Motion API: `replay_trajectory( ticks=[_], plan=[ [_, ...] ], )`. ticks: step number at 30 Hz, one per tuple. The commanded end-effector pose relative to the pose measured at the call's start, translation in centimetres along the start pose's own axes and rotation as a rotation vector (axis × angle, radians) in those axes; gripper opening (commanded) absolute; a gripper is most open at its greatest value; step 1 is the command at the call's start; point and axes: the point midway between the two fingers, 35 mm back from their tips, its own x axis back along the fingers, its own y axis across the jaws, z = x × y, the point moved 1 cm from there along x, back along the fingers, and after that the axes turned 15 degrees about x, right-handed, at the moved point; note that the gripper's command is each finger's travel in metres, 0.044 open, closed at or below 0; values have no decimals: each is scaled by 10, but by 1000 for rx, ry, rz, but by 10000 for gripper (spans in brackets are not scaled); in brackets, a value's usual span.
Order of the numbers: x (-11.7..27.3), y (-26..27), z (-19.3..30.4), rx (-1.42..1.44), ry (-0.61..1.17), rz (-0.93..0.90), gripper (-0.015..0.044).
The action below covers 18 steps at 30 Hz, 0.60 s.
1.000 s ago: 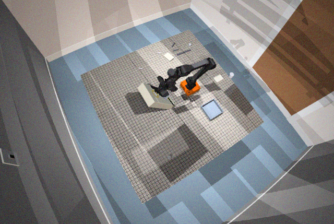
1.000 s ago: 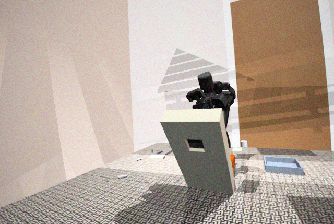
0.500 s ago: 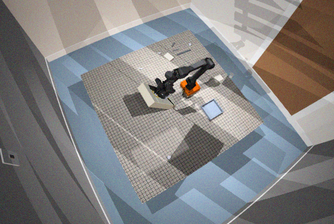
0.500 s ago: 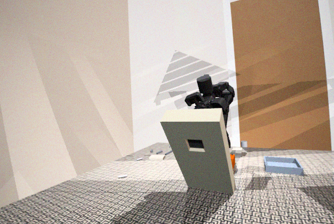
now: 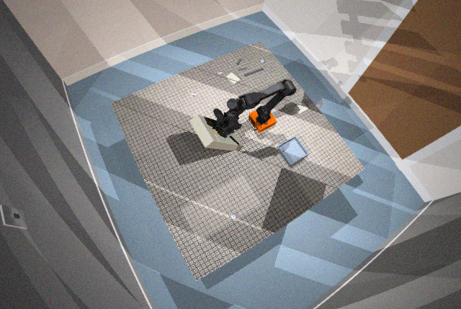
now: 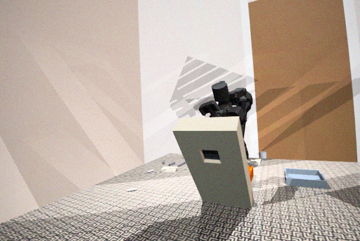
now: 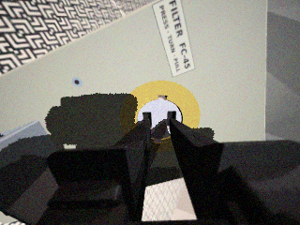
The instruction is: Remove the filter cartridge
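Note:
The cream service panel (image 5: 201, 128) (image 6: 224, 180) (image 7: 230, 56) leans at a tilt. In the wrist view, the white round cartridge (image 7: 159, 106) sits inside a yellow ring on the panel face, with two dark slots side by side. My gripper (image 7: 159, 123) is slightly open, with its two fingertips parted at the two slots and nothing held between them. How far the tips reach into the slots cannot be told. In the exterior view the panel hides the fingertips and the cartridge. The blue-grey tray (image 5: 300, 160) (image 6: 306, 182) stands apart from the panel and looks empty.
The orange arm base (image 5: 262, 121) (image 6: 251, 173) stands between panel and tray. A printed label (image 7: 175, 39) is on the panel face. A pale bluish block (image 7: 25, 131) shows at the wrist view's left. Small flat pieces, including a cream one (image 5: 233, 77) (image 6: 169, 168), lie farther off.

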Motion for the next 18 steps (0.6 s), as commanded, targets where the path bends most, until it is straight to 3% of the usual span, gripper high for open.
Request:
replay_trajectory(
  ticks=[1,18],
  plan=[
    [0,0,1,-5,3,0,91],
    [-3,-1,0,-5,3,1,91]
  ],
)
